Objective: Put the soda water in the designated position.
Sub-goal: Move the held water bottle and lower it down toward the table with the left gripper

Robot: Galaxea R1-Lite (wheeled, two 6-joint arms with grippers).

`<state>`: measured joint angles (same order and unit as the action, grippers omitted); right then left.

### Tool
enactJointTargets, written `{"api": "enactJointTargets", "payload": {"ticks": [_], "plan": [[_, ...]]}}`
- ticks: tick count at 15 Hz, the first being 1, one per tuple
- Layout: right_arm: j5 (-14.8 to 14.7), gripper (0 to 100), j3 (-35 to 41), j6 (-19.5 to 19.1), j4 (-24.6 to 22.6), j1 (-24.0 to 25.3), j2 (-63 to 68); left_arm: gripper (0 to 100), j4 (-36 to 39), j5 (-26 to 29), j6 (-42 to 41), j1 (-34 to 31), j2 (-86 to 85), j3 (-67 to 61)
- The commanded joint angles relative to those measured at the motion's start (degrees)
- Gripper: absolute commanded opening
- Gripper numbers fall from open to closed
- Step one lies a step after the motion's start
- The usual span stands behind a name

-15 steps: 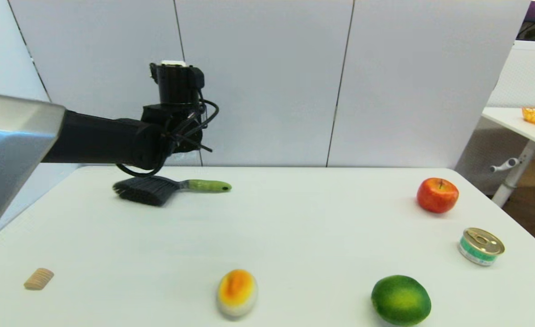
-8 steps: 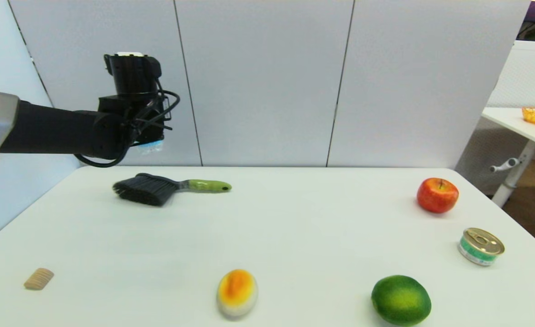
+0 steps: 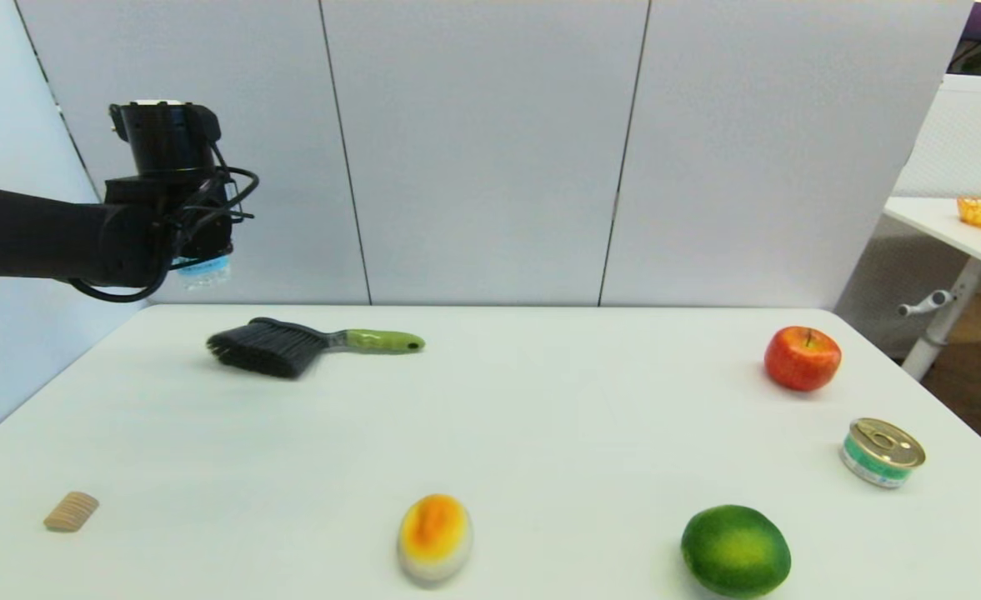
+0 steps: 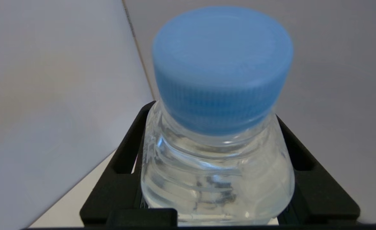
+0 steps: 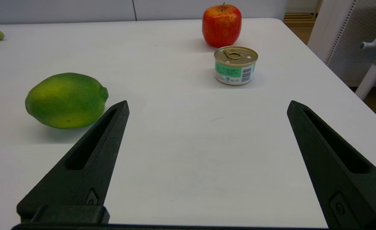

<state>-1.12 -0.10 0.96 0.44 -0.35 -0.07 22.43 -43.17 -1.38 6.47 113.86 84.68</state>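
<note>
Right gripper [image 5: 207, 159]: our two long black fingers [image 5: 88, 153] stand wide apart with nothing between them, low over the near right part of the white table [image 5: 181, 134]; this arm looks parked.
Beyond the right fingers: a green lime-like fruit [image 5: 66, 99] lies just outside one fingertip; further ahead stands a short tin can with a green band and a gold pull-ring lid [image 5: 235, 65], and past it a red apple [image 5: 221, 25]. All sit well apart from the bottle.
Near edge, head view: an egg-shaped orange and white piece [image 3: 434, 535] and a small ribbed tan block [image 3: 71, 511] lie on the table.
Left gripper [image 3: 194, 250]: we hold it high in the air above the far left corner of the table, fingers clamped on the bottle.
Soda water [image 4: 218, 150]: the small clear plastic bottle with a light blue screw cap sits upright between our left fingers [image 4: 127, 159], gripped at the shoulder just under the cap, clear of the table.
Below the left fingers: a dark-bristled brush with a green handle [image 3: 307, 344] lies on the table, a little toward the middle.
Step in hand: we judge this a carry toward the placing spot, which we cannot see.
Doing it well: keep the bottle upright, keep the squeeze firm on the smooth plastic, pass clear of the brush, and release only once the base rests flat.
</note>
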Motion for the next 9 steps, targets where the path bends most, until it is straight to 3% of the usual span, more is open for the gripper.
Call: {"api": "enactJointTargets", "payload": {"ticks": [1, 9], "plan": [[-0.02, 100, 0.01, 0.00, 0.00, 0.00, -0.01, 0, 0.25, 2.21, -0.20, -4.36, 0.31, -0.48], [-0.02, 100, 0.01, 0.00, 0.00, 0.00, -0.01, 0, 1.39, 9.86, -0.20, -10.25, 1.19, -5.40]]}}
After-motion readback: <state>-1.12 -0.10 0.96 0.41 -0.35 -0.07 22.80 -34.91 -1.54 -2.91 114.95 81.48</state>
